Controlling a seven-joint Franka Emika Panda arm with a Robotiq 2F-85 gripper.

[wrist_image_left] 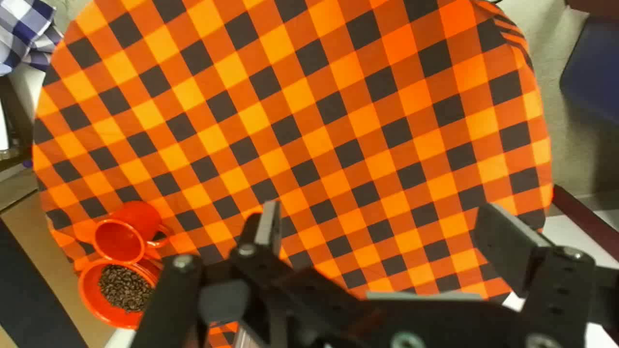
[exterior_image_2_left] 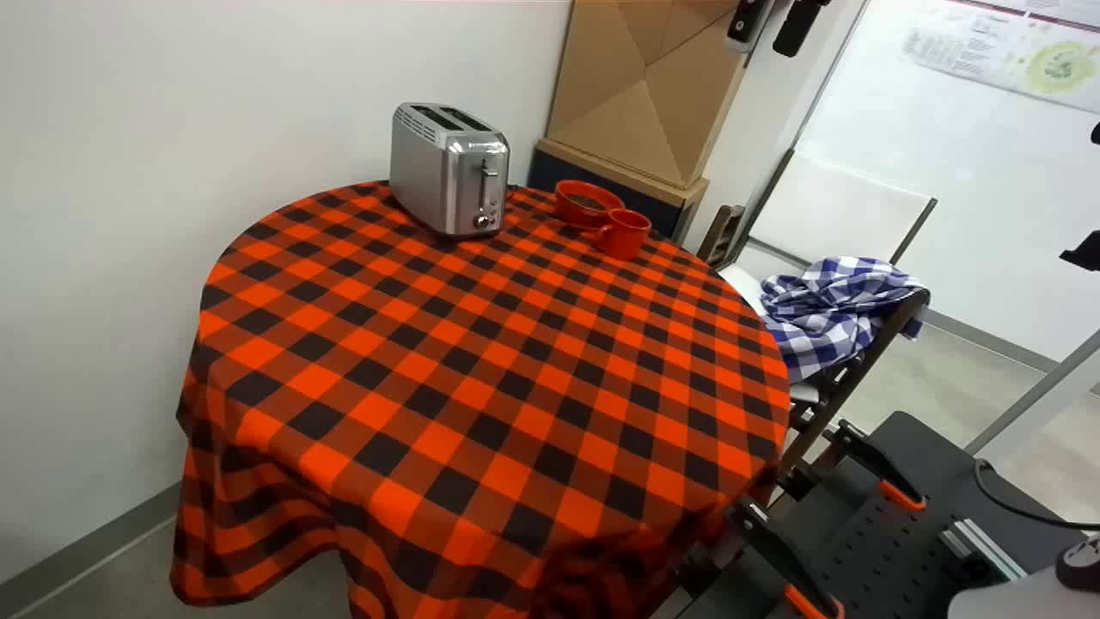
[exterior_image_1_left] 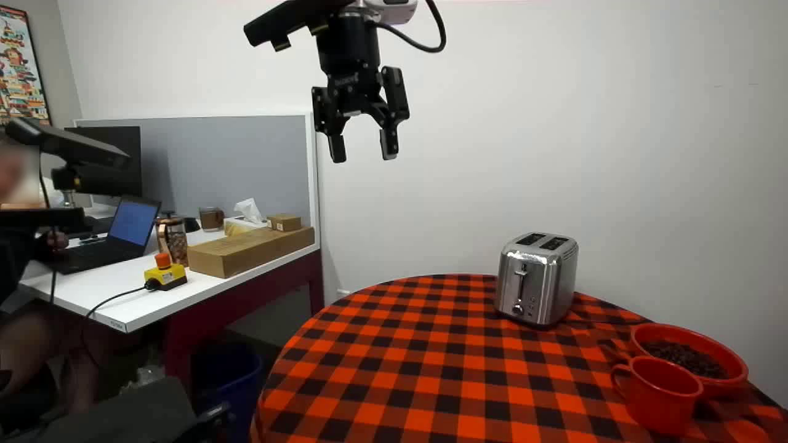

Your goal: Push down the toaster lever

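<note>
Overhead, one gripper (exterior_image_1_left: 363,149) hangs, its two fingers (exterior_image_1_left: 389,145) spread apart. Below, on one checked cloth (exterior_image_1_left: 394,381), stands one toaster (exterior_image_1_left: 557,283) with two slots (exterior_image_1_left: 530,239), its single lever (exterior_image_2_left: 490,173) high on one end; one red mug (exterior_image_1_left: 662,403) sits just beside one bowl (exterior_image_1_left: 731,357) of coffee beans (exterior_image_1_left: 683,358).

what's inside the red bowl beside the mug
Dark brown coffee beans lie in the red bowl. They cover its bottom, so whatever is beneath them cannot be seen.

Wrist view looks down; all share the tablecloth (wrist_image_left: 300,140).
</note>
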